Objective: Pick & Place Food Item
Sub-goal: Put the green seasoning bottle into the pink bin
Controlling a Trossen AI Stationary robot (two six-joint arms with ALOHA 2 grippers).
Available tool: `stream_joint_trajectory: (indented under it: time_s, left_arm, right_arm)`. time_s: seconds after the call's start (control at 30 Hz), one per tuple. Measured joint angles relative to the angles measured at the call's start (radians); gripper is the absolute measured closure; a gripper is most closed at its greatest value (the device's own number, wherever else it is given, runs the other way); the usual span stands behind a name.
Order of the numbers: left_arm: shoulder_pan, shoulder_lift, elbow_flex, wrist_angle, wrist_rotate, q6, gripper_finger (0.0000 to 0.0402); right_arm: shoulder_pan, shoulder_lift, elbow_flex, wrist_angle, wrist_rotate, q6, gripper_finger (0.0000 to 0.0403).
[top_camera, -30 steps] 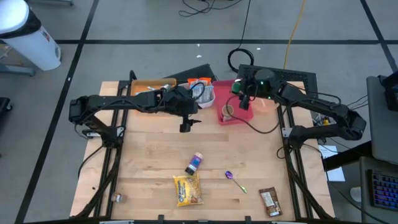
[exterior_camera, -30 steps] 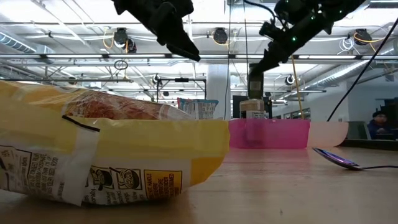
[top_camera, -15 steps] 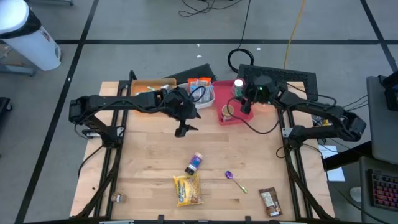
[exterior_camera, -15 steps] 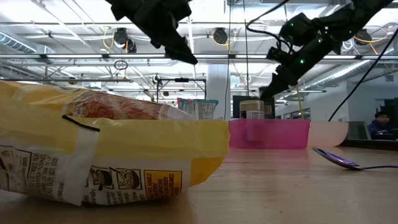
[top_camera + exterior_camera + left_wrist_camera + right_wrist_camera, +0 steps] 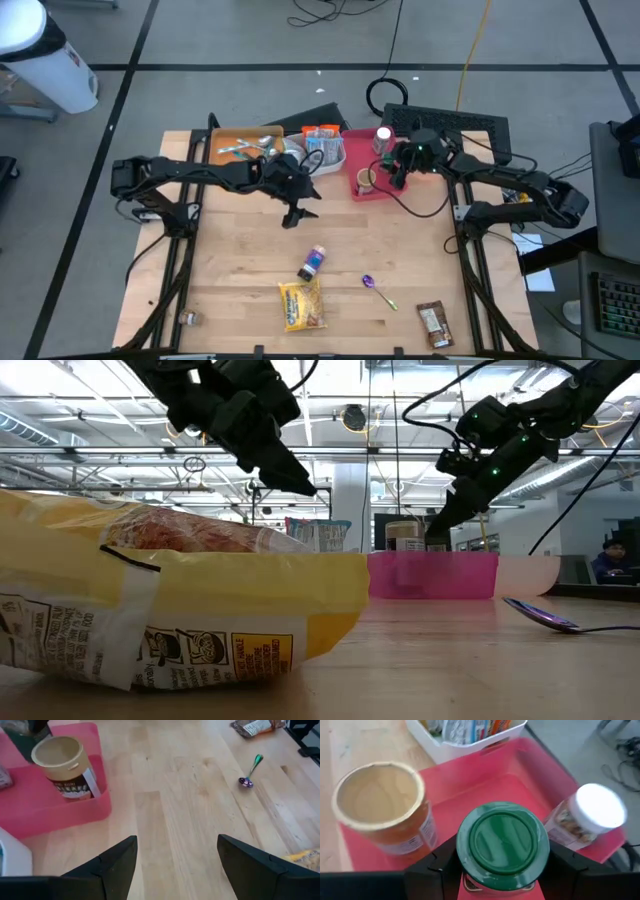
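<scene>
- High view: the wooden plank table (image 5: 240,270) carries a pink tray (image 5: 372,187) at the far edge, with a white bin (image 5: 322,148) of packets and an orange bin (image 5: 232,146) to its left. The right gripper (image 5: 397,173) hangs over the pink tray; the left gripper (image 5: 298,213) hovers above bare wood near the table's middle. Nearer lie a small bottle (image 5: 313,262), a yellow snack bag (image 5: 302,304), a purple spoon (image 5: 378,291) and a brown wrapped bar (image 5: 433,324).
- Low view: the crinkled, glossy yellow bag fills the near left, its printed label too small to read. The translucent pink tray (image 5: 432,574) stands far off, and the shiny spoon (image 5: 548,616) lies at the right.
- Left wrist view: the left gripper (image 5: 176,862) is spread wide with nothing between its fingers, above the plank surface. A tan paper cup (image 5: 64,768) with a printed label stands in the pink tray.
- Right wrist view: the right gripper (image 5: 502,867) pinches a green-lidded jar (image 5: 502,844) just above the tray floor. It sits between the round tan cup (image 5: 383,806) and a white-capped bottle (image 5: 587,817).
</scene>
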Motion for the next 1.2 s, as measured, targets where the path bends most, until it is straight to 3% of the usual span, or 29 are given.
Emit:
stream_joint_trajectory:
  time_s: [0.43,0.83,1.2]
  left_arm:
    - [-0.006,0.0,-0.042,0.102,0.0,-0.037,0.0127]
    - [-0.006,0.0,-0.042,0.104,-0.001,-0.037,0.011]
    - [-0.006,0.0,-0.042,0.103,-0.001,-0.037,0.0127]
  right_arm:
    - [0.002,0.0,-0.08,0.0,-0.025,0.036,0.0214]
    - [0.008,-0.002,-0.12,0.013,-0.078,0.075,0.0214]
    - [0.036,-0.004,-0.134,0.011,-0.076,0.082,0.0214]
